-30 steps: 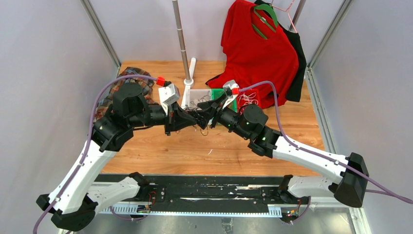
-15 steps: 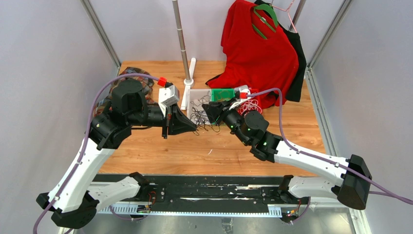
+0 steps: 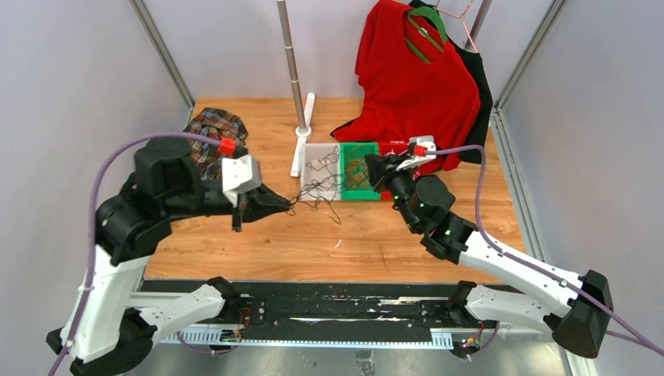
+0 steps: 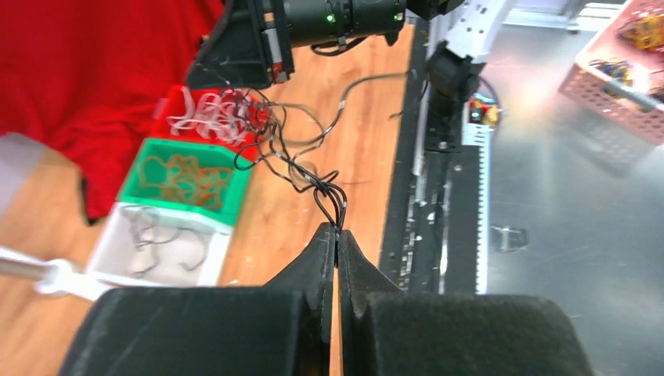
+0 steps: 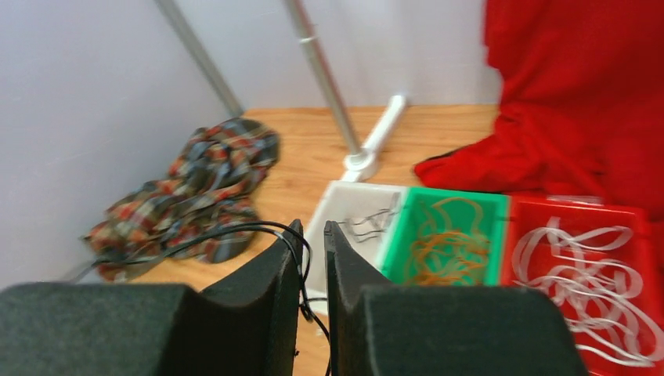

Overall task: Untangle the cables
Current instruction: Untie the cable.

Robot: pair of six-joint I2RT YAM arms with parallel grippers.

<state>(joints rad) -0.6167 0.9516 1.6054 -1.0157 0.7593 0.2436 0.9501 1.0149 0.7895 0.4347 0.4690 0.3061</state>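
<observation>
Above the wooden table (image 3: pixel 352 243), the left gripper (image 4: pixel 337 233) is clamped tight on one end of a tangled black cable (image 4: pixel 312 180), which stretches across to the right gripper (image 5: pixel 312 229). That gripper's jaws stand narrowly parted with the cable running through the gap; whether they touch it is unclear. Orange cables (image 5: pixel 438 243) lie in the green bin (image 5: pixel 446 194), white cables (image 5: pixel 575 266) in the red bin (image 5: pixel 579 210) beside it.

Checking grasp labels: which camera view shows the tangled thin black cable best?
Left wrist: the thin black cable is sharp, running from the shut left gripper to the right gripper. Top external shows only faint strands between the grippers; right wrist, just a few sharp strands at its fingers.
</observation>
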